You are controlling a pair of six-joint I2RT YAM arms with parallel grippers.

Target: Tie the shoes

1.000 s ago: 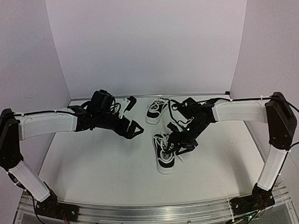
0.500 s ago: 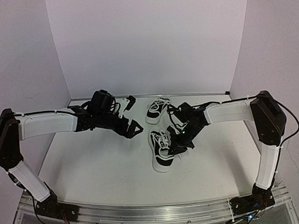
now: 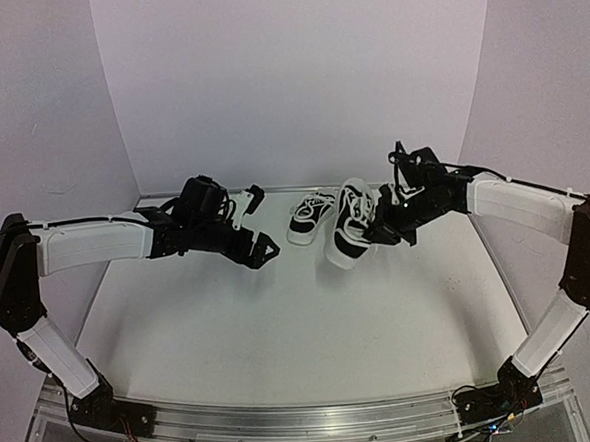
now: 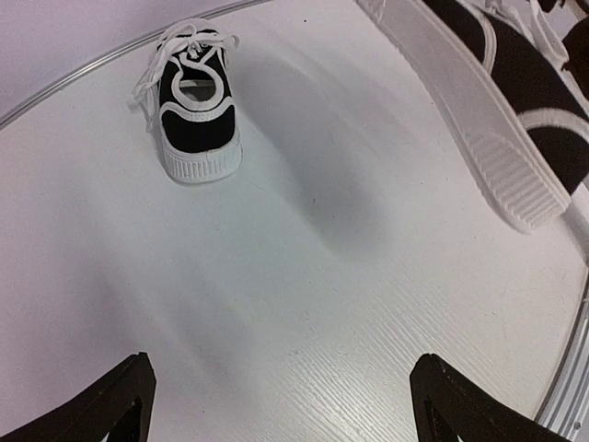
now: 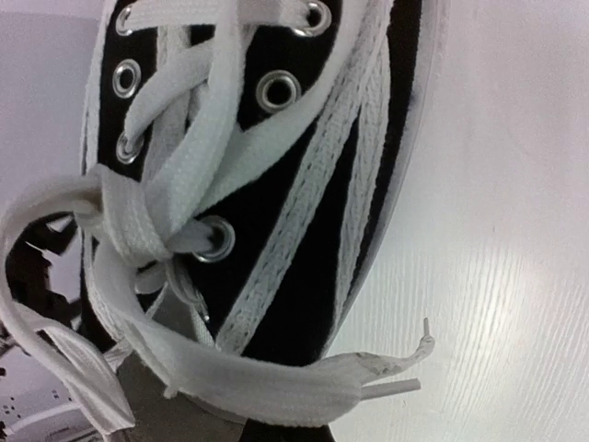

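– White table (image 3: 232,335) and pale walls (image 3: 296,81) close the scene on three sides. How does the right gripper (image 3: 376,228) stand?

– It is clenched, the jaws tight together, on the hanging shoe (image 3: 350,223) at its laced part. In the right wrist view the white laces (image 5: 184,230) cross just in front of the fingers, and the loose lace ends (image 5: 373,368) hang free to one side. Whether the fingers pinch lace or tongue, I cannot tell.

– Where is that shoe against the gripper?

– Directly at it and below it, off the table, tilted with the heel down. The white sole is turned toward the left arm. Its shadow lies on the surface underneath.

– And further out?

– The second shoe (image 3: 308,218) stands flat on the table. It is near the hanging shoe, on the side away from the right gripper, and does not touch it. It is close to the back edge (image 4: 74,83). Beyond it is the left gripper (image 3: 263,223), released, with fingers wide apart, holding nothing, low over the table.

– Room for moving?

– Between the two grippers only the shoes stand. Toward the arm bases a wide stretch of white surface runs to the metal front rail (image 3: 307,413). Behind the right gripper the back wall is near.
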